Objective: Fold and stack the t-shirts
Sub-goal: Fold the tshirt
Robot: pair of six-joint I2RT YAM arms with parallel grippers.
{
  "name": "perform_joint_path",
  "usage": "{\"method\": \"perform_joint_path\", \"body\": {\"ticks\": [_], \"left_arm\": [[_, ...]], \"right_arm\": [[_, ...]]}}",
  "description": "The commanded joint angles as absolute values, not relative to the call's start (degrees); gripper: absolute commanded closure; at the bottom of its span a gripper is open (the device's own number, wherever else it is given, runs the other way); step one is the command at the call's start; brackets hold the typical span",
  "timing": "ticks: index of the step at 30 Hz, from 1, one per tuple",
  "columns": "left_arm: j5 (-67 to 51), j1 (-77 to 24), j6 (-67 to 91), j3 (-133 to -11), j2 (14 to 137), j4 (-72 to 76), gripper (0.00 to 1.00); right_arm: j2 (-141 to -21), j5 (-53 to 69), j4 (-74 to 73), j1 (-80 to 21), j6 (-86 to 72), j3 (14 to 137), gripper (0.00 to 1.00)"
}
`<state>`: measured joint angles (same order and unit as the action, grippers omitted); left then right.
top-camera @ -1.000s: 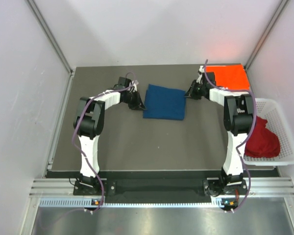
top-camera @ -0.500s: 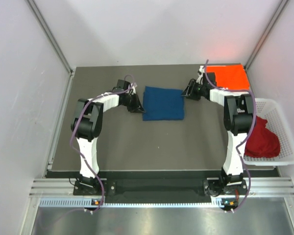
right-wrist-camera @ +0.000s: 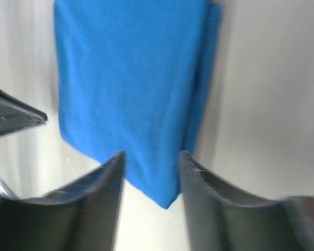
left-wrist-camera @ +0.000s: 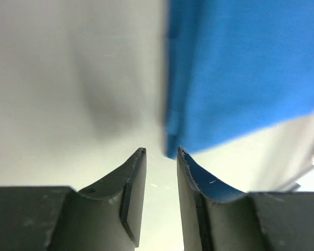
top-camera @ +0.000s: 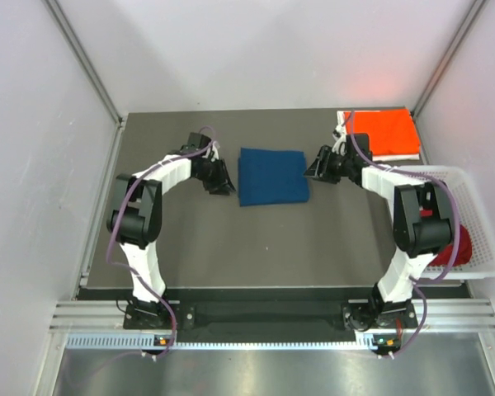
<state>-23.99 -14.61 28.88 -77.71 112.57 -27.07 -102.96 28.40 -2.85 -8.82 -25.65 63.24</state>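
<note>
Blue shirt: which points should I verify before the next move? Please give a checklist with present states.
1. Blue shirt folded flat on the table: ok.
2. Left hand open, nothing between its fingers: ok.
3. Right hand open: ok.
4. Right hand clear of cloth: cannot tell; shirt corner shows between its fingers.
5. Orange shirt folded, far right corner: ok.
6. Red shirt folded: not ok; bunched in the basket.

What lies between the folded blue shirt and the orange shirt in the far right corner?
Only the right arm: its tool sits at the blue shirt's right edge, and its wrist lies across the straight line to the orange shirt. No loose object shows between them.
</note>
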Motion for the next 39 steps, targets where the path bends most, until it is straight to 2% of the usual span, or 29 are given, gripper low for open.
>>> {"method": "perform_joint_path", "body": {"ticks": [1, 2, 4, 10, 16, 23, 39], "left_arm": [[-29.6, -15.3, 30.4, -80.0, 107.7, -25.1, 0.65], [-30.5, -16.0, 31.3, -80.4, 107.8, -24.5, 0.65], [-32.2, -17.0, 31.9, -81.6, 108.7, -21.8, 0.65], [-34.2, -18.9, 36.1, -84.3, 114.4, -16.0, 0.65], [-31.1, -18.6, 35.4, -85.2, 120.2, -18.5, 0.66], [-26.8, -16.4, 34.7, -86.5, 123.9, -20.6, 0.67], [-25.1, -13.9, 32.8, -90.5, 126.1, -22.9, 0.67]], "right_arm": [[-102.5, 30.4, -2.3, -9.8, -22.9, 64.5, 0.42], [-103.2, 30.0, -3.2, -9.8, -21.7, 65.8, 0.36], [-106.0, 28.5, -4.7, -9.7, -21.1, 70.5, 0.31], [-115.7, 25.8, -9.8, -9.7, -19.3, 83.0, 0.36], [-123.6, 26.8, -10.1, -9.7, -13.1, 90.3, 0.36], [-129.0, 30.7, -12.3, -10.1, -8.9, 94.6, 0.32], [-131.1, 32.5, -18.1, -11.0, -6.5, 96.7, 0.3]]}}
